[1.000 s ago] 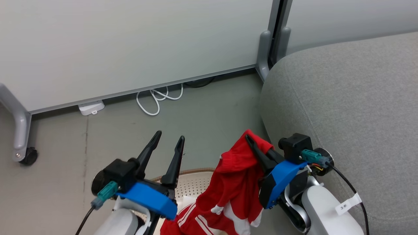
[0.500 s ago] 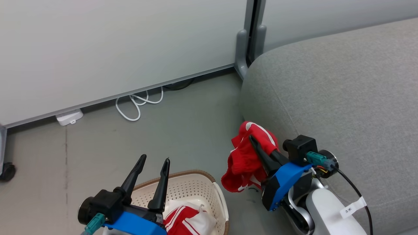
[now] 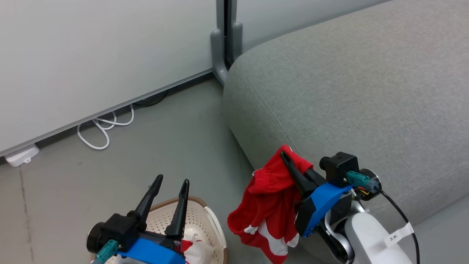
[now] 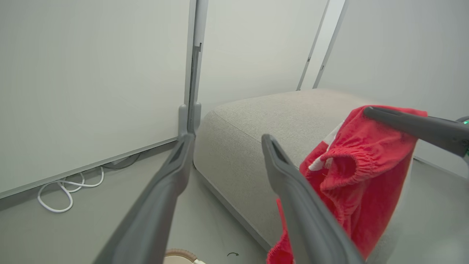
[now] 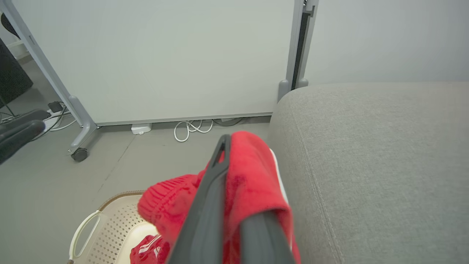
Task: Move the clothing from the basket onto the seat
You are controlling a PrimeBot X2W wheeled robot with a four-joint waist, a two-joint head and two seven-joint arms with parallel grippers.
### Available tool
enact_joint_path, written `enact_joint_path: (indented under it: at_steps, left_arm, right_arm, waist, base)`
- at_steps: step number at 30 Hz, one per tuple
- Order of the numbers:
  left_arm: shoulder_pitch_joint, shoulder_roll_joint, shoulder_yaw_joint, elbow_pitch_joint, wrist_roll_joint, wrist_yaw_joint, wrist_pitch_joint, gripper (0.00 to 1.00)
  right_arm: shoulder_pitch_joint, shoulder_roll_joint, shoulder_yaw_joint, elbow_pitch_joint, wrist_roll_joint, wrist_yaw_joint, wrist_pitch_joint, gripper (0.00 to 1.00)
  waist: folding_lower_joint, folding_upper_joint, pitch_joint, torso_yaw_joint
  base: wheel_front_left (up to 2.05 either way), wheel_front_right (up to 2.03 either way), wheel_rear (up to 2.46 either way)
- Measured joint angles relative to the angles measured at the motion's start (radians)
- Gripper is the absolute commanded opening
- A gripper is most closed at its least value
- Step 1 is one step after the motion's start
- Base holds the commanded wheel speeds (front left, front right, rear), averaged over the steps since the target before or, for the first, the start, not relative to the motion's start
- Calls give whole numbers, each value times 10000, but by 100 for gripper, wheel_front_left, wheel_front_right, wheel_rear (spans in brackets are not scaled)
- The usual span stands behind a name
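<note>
My right gripper (image 3: 283, 154) is shut on the clothing, a red garment with white stripes (image 3: 269, 205). It hangs from the fingers at the rounded front edge of the grey seat (image 3: 348, 91). The right wrist view shows that garment (image 5: 253, 172) draped over my shut fingers (image 5: 220, 165), beside the seat (image 5: 366, 146). A second white and red garment (image 3: 196, 252) lies in the cream basket (image 3: 199, 205) on the floor at lower left. Above the basket, my left gripper (image 3: 173, 179) is open and holds nothing. Past its spread fingers (image 4: 176, 172), the left wrist view shows the red garment (image 4: 359, 176).
A pale partition panel with a grey post (image 3: 220, 55) stands behind the seat's corner. A coiled white cable (image 3: 102, 128) and a white adapter (image 3: 20, 156) lie on the grey floor along it. A castered panel foot (image 5: 78, 154) stands further left.
The head camera has swung toward the seat, so everything has shifted left in view. The right gripper with the red garment has come from beside the seat to its front edge. Neither gripper's state changed.
</note>
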Motion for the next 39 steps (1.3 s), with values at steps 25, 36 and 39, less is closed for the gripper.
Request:
enact_joint_path:
  at_steps: [25,36,39]
  left_arm:
    - [-168,268,-15,-190,69,-35,0,100]
    - [-487,510,-4,-368,138,-35,0,100]
    - [-622,669,38,-491,209,-35,0,100]
  right_arm:
    - [-76,-6,-387,67,163,0,-368,0]
    - [-2061,-12,-1856,234,255,0,-435,0]
    - [-2942,-29,-2596,159,130,0,-263,0]
  waist:
    - [0,0,662,-1176]
    - [1,0,1274,-938]
    - [1,0,1607,-838]
  base:
    - [0,0,0]
    - [0,0,0]
    - [0,0,0]
